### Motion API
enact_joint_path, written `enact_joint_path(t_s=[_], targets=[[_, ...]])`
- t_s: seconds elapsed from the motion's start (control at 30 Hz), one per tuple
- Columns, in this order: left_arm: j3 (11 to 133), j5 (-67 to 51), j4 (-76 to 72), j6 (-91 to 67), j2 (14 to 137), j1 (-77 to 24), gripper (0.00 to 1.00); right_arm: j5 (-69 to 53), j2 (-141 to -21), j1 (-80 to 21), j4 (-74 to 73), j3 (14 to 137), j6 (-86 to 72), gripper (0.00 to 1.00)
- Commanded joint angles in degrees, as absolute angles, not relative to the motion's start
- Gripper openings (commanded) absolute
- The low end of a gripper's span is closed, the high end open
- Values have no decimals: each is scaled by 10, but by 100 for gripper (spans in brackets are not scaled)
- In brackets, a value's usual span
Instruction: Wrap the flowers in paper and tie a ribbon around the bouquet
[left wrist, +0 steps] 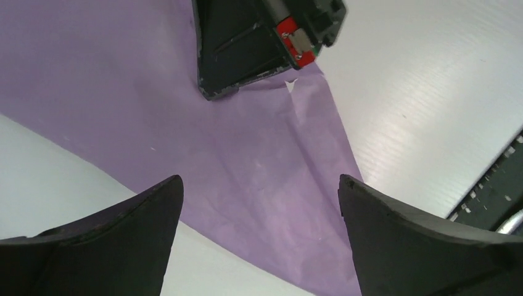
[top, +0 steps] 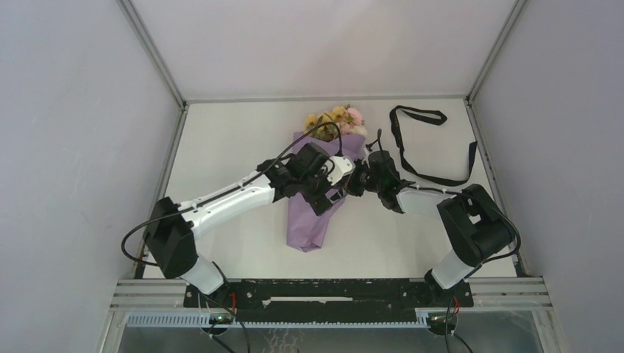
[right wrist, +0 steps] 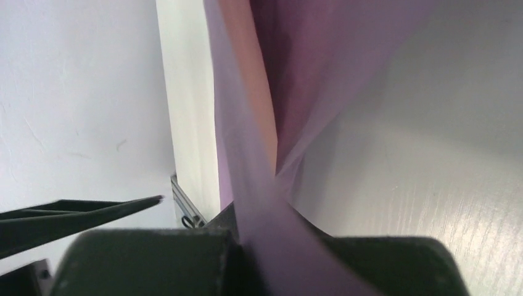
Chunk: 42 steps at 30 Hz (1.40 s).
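Right fingers point(right wrist: 382, 265) pinch the paper point(right wrist: 237, 154) edge; left fingers point(left wrist: 123, 234) spread.

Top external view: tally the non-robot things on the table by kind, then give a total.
Flower bunch: 1
Lilac-purple paper wrap: 1
Black ribbon: 1
Total: 3

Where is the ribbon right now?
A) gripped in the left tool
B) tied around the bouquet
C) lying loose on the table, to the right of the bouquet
C: the ribbon lies loose on the table, right of the bouquet, not wound around it.
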<state>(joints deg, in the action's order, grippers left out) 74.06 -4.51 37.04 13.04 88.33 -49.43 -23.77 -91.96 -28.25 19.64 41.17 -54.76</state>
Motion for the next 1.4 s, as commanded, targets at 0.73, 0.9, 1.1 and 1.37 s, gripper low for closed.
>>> enact_joint_path(t_s=[0.73,0.9,1.1,1.37], targets=[[627,325,107,160,991,-568,82,-170,-956,-309,313,411,-678,0],[629,325,102,164,1002,-568,48,-172,-958,-308,316,411,-675,0],[635,312,115,153,998,-564,0,-203,-951,-287,260,432,-618,12],[659,237,170,98,1000,-514,0,-262,-847,-164,-119,540,-340,50]])
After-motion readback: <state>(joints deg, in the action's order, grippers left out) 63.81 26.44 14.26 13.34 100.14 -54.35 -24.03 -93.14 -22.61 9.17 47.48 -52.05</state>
